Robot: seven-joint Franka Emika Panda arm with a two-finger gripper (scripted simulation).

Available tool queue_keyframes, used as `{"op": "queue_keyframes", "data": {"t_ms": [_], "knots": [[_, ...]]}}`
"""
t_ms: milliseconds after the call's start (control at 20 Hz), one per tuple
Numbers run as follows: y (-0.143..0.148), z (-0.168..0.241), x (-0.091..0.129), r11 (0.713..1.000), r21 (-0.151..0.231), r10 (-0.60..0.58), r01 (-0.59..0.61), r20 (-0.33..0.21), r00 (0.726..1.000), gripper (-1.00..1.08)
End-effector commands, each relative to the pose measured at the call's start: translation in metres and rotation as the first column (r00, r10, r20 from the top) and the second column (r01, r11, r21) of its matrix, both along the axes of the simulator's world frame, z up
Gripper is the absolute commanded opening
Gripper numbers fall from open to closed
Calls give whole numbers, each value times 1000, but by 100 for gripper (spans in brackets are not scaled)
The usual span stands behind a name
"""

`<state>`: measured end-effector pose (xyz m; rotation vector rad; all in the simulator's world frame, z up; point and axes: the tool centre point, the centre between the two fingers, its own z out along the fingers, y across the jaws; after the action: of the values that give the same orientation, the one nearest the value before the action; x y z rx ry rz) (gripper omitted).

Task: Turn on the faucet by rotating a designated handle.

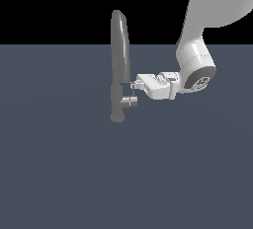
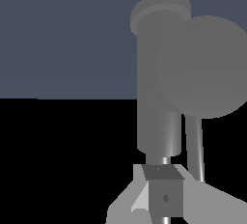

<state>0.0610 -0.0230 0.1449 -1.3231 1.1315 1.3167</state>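
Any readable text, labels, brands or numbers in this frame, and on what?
None. The faucet, its handle, the hand and the white arm carry no legible writing in either view. A dark round marking on the arm's wrist joint shows no characters I can read.

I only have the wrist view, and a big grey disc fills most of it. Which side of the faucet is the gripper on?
Observer: The exterior view's right. The gripper points level at the faucet, fingertips just above the handle.
Operator: How high does the tap go?
Observer: Its spout stands upright, well above the gripper, its top rounded.
Operator: And behind the gripper?
Observer: The white arm hangs in from the exterior view's upper right corner.
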Motion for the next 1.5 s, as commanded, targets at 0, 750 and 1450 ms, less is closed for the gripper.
{"op": "queue_keyframes", "data": {"t_ms": [0,750,1450], "knots": [[-1,0,-3,1000,0,0,0,0,1000,-100],[-5,4,-30,1000,-1,-1,1,11,1000,-100],[-10,-25,-65,1000,1,2,-2,11,1000,-100]]}}
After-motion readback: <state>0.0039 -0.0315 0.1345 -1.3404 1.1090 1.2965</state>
